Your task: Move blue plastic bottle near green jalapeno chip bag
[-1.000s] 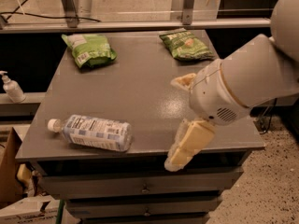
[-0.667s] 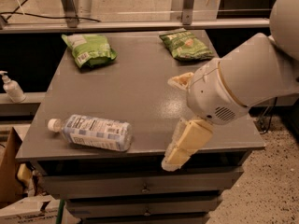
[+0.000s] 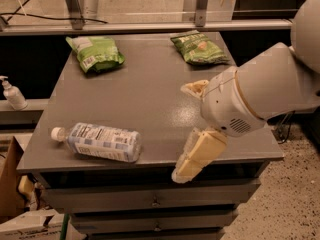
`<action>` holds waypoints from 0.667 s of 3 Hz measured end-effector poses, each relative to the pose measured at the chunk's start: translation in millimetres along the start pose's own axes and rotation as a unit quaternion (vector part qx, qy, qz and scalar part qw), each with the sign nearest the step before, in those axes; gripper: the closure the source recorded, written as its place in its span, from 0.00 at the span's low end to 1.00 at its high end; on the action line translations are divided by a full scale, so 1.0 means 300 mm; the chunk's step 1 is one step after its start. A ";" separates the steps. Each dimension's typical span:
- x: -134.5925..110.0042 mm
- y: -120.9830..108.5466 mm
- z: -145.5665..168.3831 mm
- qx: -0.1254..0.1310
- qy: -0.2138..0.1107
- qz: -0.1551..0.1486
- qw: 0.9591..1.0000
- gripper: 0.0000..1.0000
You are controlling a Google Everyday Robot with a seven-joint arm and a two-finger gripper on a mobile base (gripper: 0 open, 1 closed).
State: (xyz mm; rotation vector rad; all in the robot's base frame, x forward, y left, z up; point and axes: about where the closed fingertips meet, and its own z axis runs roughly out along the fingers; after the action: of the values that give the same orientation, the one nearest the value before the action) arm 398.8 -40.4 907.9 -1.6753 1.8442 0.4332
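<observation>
End effector (image 3: 192, 121) spread wide at front right, blue plastic bottle (image 3: 97, 142) lying front left

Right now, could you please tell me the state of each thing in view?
blue plastic bottle: lying on its side, capped, front left of the table.
green jalapeno chip bag: flat, far right corner.
lime-green bag: flat, far left.
pump bottle: upright, left of the table.
gripper: open, empty, front right.

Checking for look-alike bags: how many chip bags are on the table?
2: the lime-green bag back left, the green jalapeno chip bag back right. None looks hidden. The gripper, open, hovers front right.
</observation>
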 end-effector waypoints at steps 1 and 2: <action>-0.023 -0.026 0.072 0.008 -0.022 -0.008 1.000 0.00; -0.054 -0.062 0.157 0.020 -0.039 -0.022 0.999 0.00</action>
State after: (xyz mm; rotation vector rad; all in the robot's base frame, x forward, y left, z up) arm 427.3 -2.0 884.8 -1.6459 1.7456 0.4346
